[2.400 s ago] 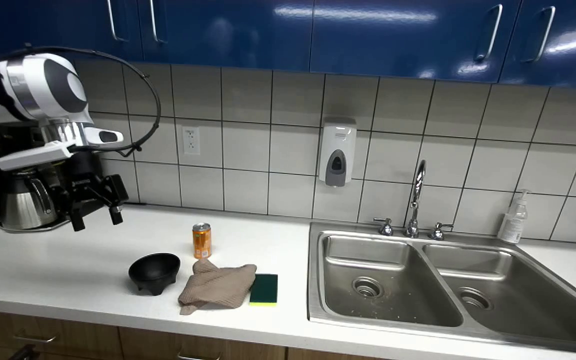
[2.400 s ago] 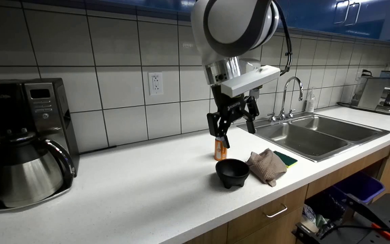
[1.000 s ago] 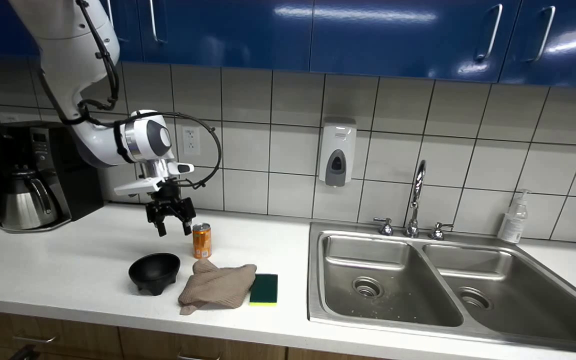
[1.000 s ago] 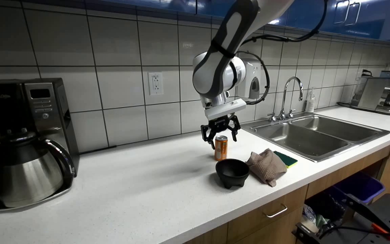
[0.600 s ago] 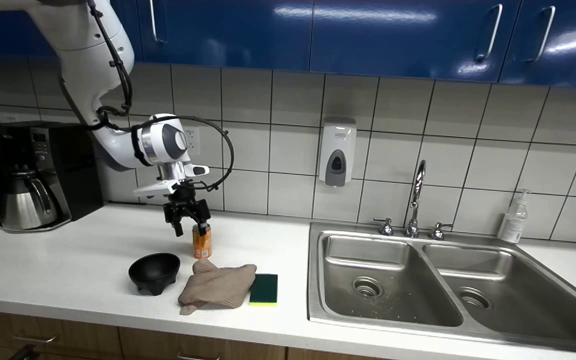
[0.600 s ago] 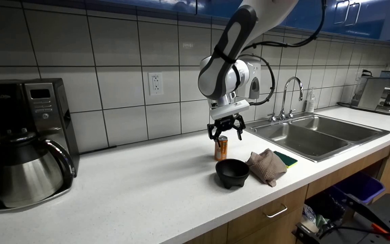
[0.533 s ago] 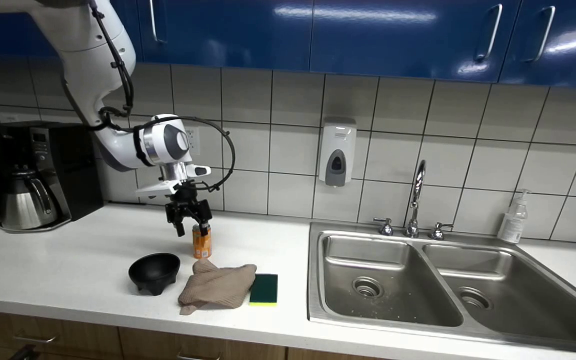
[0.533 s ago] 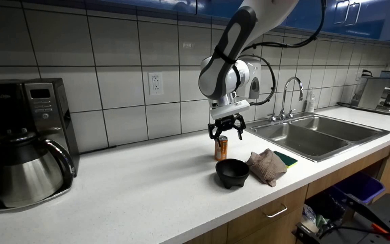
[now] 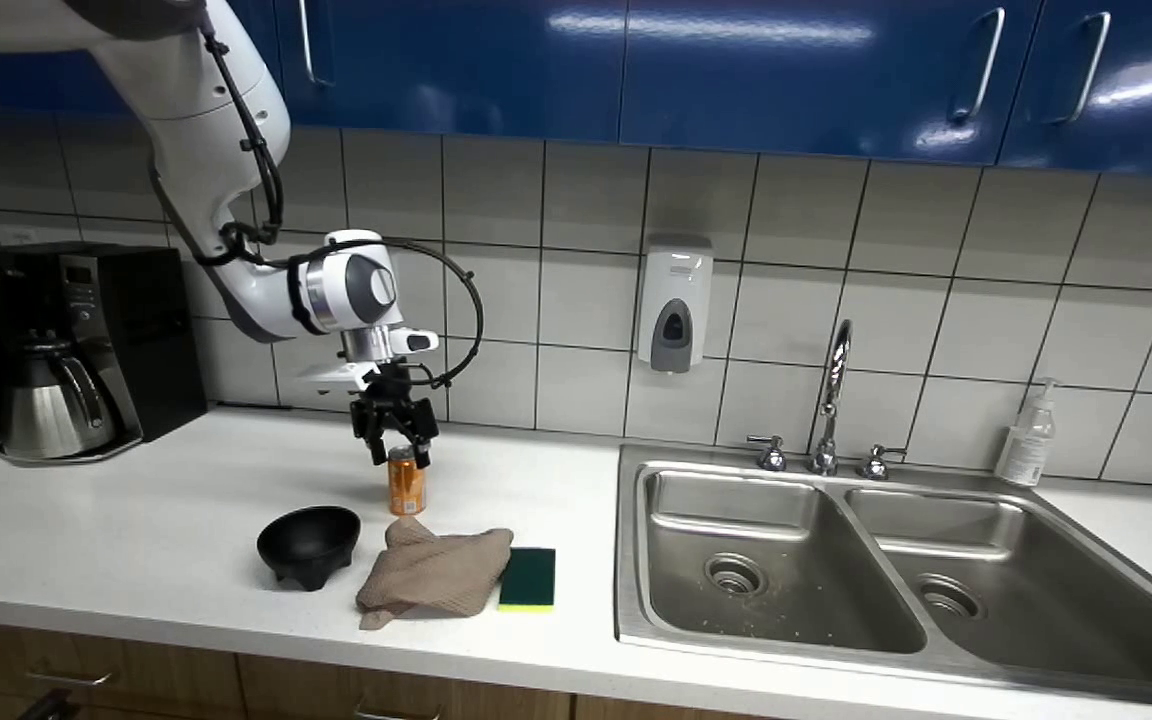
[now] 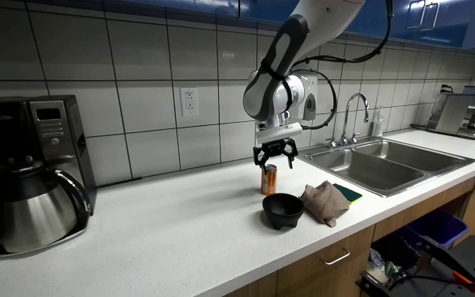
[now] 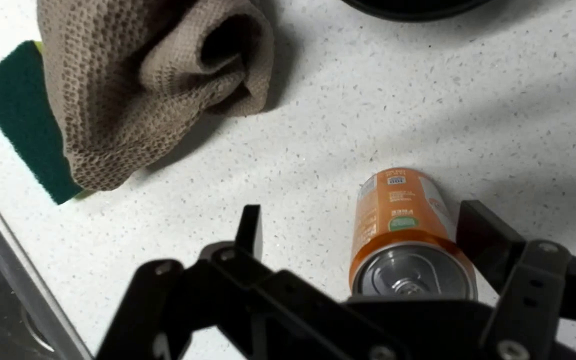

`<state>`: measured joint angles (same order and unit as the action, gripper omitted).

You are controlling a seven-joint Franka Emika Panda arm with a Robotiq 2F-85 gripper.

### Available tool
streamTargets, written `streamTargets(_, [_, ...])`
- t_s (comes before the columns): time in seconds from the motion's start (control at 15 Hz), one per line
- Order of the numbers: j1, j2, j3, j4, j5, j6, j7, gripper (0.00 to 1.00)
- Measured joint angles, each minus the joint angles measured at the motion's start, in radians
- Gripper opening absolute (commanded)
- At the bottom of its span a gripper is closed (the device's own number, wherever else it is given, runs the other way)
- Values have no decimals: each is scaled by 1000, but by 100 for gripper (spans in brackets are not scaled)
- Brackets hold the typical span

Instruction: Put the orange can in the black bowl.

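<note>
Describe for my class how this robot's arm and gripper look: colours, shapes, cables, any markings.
The arm is white and rounded, with dark grey panels, black straps and looping black cables. A silvery collar and a white bar-shaped housing sit above the gripper, which is mostly black, with two jointed, flat-tipped fingers. Round screw heads show on it. No lettering is legible.

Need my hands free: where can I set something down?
Wide bare patch: between coffee maker and black bowl. Narrower: between orange can and sink. Crowded: around bowl, cloth and sponge, and at the can, where the gripper hangs.
</note>
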<state>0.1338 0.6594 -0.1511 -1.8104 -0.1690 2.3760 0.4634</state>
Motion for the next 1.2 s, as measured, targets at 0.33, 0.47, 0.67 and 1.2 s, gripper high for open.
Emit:
streamTargets(0.33, [0,20,1,16,26,43,0,100])
streamTargets(0.47, [1,30,2,21,31,59,0,100])
streamTargets(0.67, [4,50,5,32,32,82,0,100])
streamTargets(1.2, [13,91,9,79,45,121,0,100])
